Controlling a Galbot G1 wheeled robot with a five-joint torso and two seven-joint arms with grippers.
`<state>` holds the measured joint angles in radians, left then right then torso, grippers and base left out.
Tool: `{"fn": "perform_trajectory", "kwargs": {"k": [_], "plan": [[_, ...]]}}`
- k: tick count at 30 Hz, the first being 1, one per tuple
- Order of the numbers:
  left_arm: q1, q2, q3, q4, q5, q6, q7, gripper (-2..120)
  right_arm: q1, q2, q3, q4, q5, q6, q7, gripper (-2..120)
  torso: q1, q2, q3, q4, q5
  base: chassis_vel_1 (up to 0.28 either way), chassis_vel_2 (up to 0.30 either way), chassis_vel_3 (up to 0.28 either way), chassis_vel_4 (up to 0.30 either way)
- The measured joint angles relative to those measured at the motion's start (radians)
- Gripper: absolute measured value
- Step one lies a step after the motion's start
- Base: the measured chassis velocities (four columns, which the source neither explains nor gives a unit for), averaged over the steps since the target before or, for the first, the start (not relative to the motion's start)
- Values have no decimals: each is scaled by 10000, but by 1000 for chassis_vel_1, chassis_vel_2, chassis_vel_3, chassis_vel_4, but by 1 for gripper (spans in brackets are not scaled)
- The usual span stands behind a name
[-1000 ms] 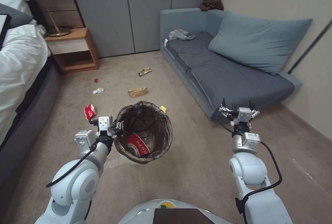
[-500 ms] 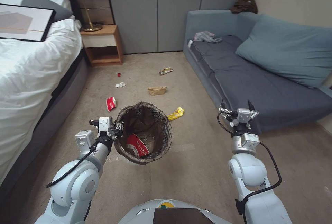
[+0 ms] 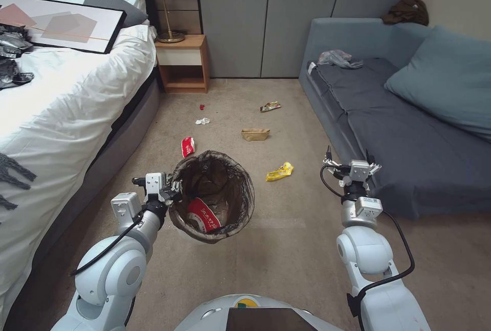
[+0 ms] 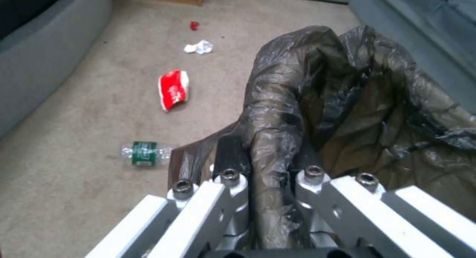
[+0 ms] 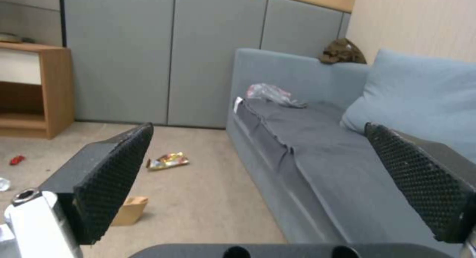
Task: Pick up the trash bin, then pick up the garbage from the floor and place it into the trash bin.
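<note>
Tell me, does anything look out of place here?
Yes. Litter lies on the carpet: a yellow wrapper, a tan bag, a tissue and a bottle. The left gripper holds the bin tilted.

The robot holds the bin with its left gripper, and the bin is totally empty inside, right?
Not quite. The left gripper does hold the trash bin by its bagged rim, but the bin is not empty: the head view shows a red-and-white wrapper lying inside it.
</note>
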<state>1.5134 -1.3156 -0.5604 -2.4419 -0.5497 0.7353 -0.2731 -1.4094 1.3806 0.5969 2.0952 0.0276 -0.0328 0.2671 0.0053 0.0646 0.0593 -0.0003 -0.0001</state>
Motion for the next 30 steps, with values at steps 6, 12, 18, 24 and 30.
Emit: {"fn": "perform_trajectory", "kwargs": {"k": [6, 12, 18, 24, 30], "plan": [[10, -29, 29, 18, 143, 0, 6, 6, -17, 1, 4, -129, 208, 470, -110, 100, 0, 0, 0, -3, 0, 0, 0, 0, 0], [75, -41, 26, 35, 258, 0, 73, 6, 7, -15, 54, -271, 317, 718, -200, 100, 0, 0, 0, -2, 1, 0, 0, 0, 0], [89, -65, 11, -16, 264, 0, 113, 6, 17, -16, 33, -271, 624, 637, -96, 100, 0, 0, 0, -2, 1, 0, 0, 0, 0], [106, -56, -16, -83, 267, 0, 137, 6, 30, -17, 25, -271, 702, 601, -106, 100, -3, 0, -1, -1, 1, -30, 34, 23, -41], [86, -108, -17, -52, 352, 0, 172, 6, 20, -22, 35, -272, 704, 523, -93, 100, -2, 0, 0, -3, 1, -148, 147, 141, -164]]}}
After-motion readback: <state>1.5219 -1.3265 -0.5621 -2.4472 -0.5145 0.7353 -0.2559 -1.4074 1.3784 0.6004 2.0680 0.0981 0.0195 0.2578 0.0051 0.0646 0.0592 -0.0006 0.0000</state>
